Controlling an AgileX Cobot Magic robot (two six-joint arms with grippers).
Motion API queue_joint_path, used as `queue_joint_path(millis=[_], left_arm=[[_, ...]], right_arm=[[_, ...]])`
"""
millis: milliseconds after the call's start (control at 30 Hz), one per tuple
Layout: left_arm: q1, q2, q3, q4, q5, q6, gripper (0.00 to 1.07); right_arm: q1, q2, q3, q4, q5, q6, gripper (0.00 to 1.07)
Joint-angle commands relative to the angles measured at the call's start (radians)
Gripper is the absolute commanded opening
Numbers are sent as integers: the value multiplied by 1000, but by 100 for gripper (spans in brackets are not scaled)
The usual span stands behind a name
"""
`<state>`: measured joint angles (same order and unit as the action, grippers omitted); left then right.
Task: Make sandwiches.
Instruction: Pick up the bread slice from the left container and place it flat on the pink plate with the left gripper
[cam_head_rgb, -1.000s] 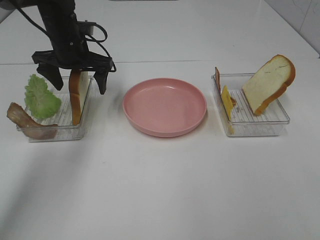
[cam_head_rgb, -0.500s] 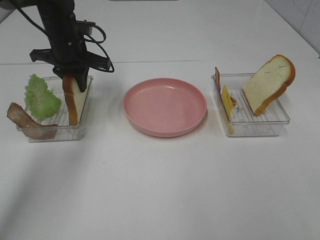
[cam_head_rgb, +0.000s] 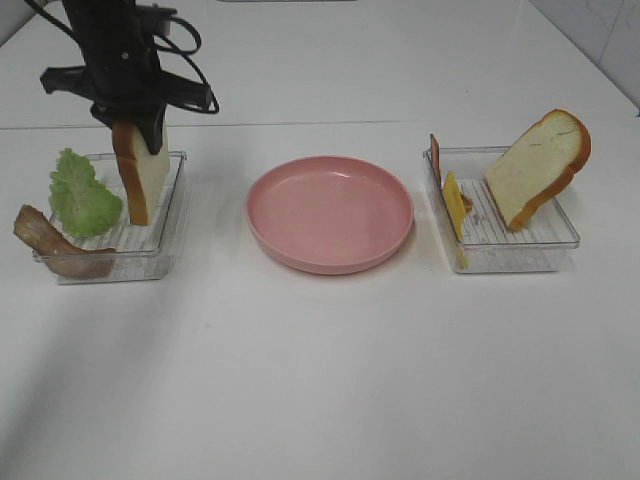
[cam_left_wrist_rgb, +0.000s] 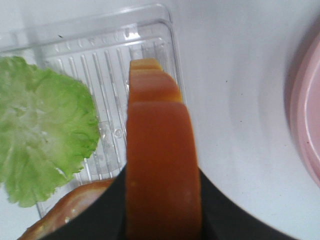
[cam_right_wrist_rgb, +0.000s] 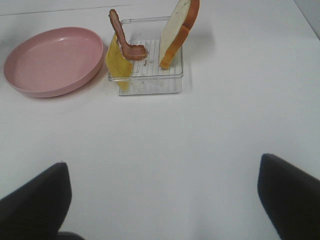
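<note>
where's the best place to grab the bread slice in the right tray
Take the bread slice by its raised top crust, coming from above with jaws across its flat faces. It stands on edge, leaning, with its top well above the tray wall.

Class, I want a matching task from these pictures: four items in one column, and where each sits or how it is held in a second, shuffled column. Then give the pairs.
Column A
1. lettuce leaf
2. pink plate
3. cheese slice
4. left bread slice

Column B
a. in the right tray
b. clamped in the left gripper
c. on the table between the two trays
d. loose in the left tray

Pairs: 1-d, 2-c, 3-a, 4-b
</note>
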<state>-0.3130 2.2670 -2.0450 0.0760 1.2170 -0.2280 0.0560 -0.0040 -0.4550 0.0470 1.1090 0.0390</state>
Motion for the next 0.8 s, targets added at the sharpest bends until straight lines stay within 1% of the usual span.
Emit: queue_joint_path(millis=[33,67,100,133,167,200,233,267,300,333,367,400,433,467,533,567,600,633,667,700,733,767,800], left_arm=[[0,-62,-3,5,102,-11,0],[0,-103,-3,-27,101,-11,0],[0,-143,-3,-83,100,-10,0],[0,-143,-3,-83,100,-10,0],[0,-162,-3,-118,97,-4,0],[0,-162,-3,-118,97,-4,0],[0,-185,-3,-180,76,25,0],[0,-193,-3,-215,55,49,0],[0,-193,-3,-215,55,49,0],[0,-189,-3,-301,10,94,0],[0,-189,-3,-301,10,94,0],[0,-170,-3,-387,-35,124,0],[0,-154,-3,-434,-54,140,0],[0,-154,-3,-434,-54,140,0],[-3,-76,-3,-595,-108,186,0],[-3,-76,-3,-595,-108,186,0],[-6,-54,-3,-634,-122,199,0],[-6,-54,-3,-634,-122,199,0],[-13,-10,-3,-689,-146,222,0],[-20,9,-3,-713,-158,228,0],[-20,9,-3,-713,-158,228,0],[-32,40,-3,-742,-183,249,0],[-39,51,-3,-749,-194,254,0]], right_arm=[[-3,-31,3,-4,-10,-5,94],[-3,-31,3,-4,-10,-5,94],[-3,-31,3,-4,-10,-5,94],[-3,-31,3,-4,-10,-5,94],[-3,-31,3,-4,-10,-5,94],[-3,-31,3,-4,-10,-5,94],[-3,-31,3,-4,-10,-5,94],[-3,-31,3,-4,-10,-5,94],[-3,-31,3,-4,-10,-5,94],[-3,-31,3,-4,-10,-5,94],[-3,-31,3,-4,-10,-5,94],[-3,-31,3,-4,-10,-5,94],[-3,-31,3,-4,-10,-5,94],[-3,-31,3,-4,-10,-5,94],[-3,-31,3,-4,-10,-5,94],[-3,-31,3,-4,-10,-5,94],[-3,-31,3,-4,-10,-5,94],[-3,-31,3,-4,-10,-5,94],[-3,-31,3,-4,-10,-5,94],[-3,-31,3,-4,-10,-5,94],[-3,-31,3,-4,-10,-5,94],[-3,-31,3,-4,-10,-5,94],[-3,-31,3,-4,-10,-5,94]])
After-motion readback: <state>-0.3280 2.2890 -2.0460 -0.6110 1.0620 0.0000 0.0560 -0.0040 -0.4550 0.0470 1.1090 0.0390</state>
